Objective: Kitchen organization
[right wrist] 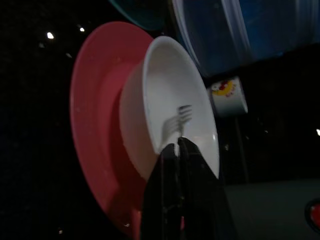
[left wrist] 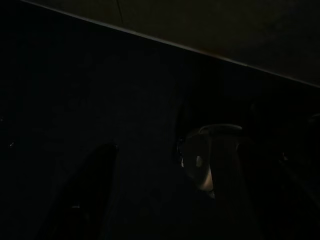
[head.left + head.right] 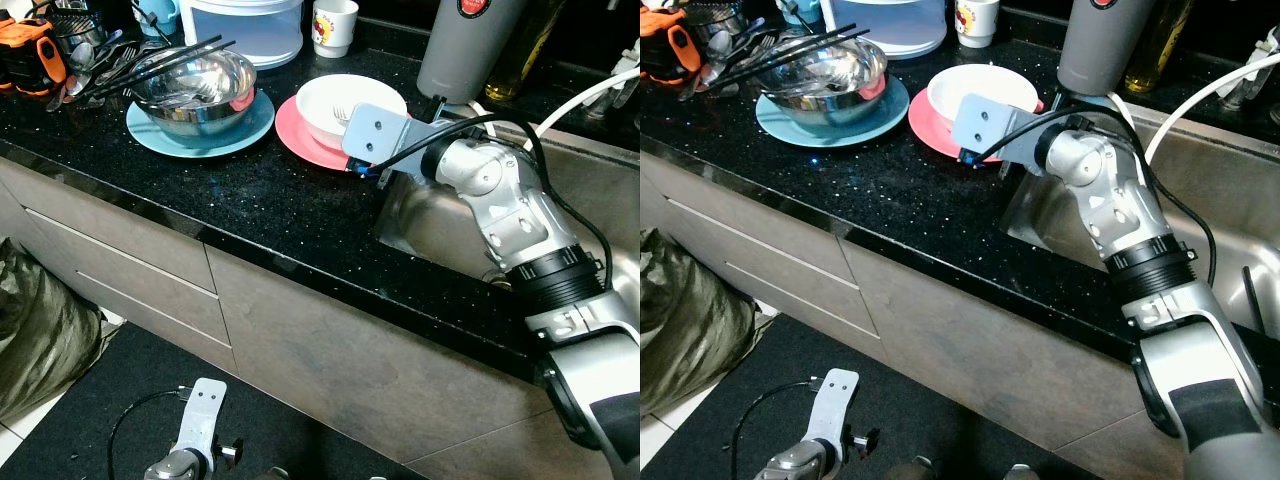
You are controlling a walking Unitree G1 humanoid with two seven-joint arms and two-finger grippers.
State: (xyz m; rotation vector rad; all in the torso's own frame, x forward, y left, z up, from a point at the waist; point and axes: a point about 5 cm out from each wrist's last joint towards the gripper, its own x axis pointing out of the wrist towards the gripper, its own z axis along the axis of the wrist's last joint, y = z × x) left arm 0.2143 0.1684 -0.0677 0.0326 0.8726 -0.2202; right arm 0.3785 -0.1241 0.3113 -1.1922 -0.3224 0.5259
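Left eye view: black counter (image 3: 250, 200) runs across the scene, with a steel sink (image 3: 590, 200) at 3 o'clock and grey drawers (image 3: 120, 270) below at 8 o'clock. Right arm (image 3: 500, 200) reaches from 4 o'clock over the sink edge toward the pink plate (image 3: 300, 135) near the centre top. On that plate sits a white bowl (image 3: 350, 105) with a fork (image 1: 181, 117) inside, tines up against the far inner wall. Right gripper (image 1: 180, 150) is at the bowl's near rim; in the right wrist view its two black fingers are pressed together around the fork's handle, with no gap visible between them. At 11 o'clock a blue plate (image 3: 150, 130) carries a steel bowl (image 3: 195, 90) with black chopsticks (image 3: 170, 60) lying across its rim. Beyond it a heap of cutlery (image 3: 90, 70) lies at 10 o'clock. A clear tub (image 3: 245, 25) and a small printed cup (image 3: 333, 25) stand at 12 o'clock, a grey cylinder (image 3: 460, 50) at 1 o'clock. Left arm (image 3: 195, 430) hangs idle at 7 o'clock above a dark mat (image 3: 100, 420); I cannot tell how its fingers stand, the left wrist view being nearly black
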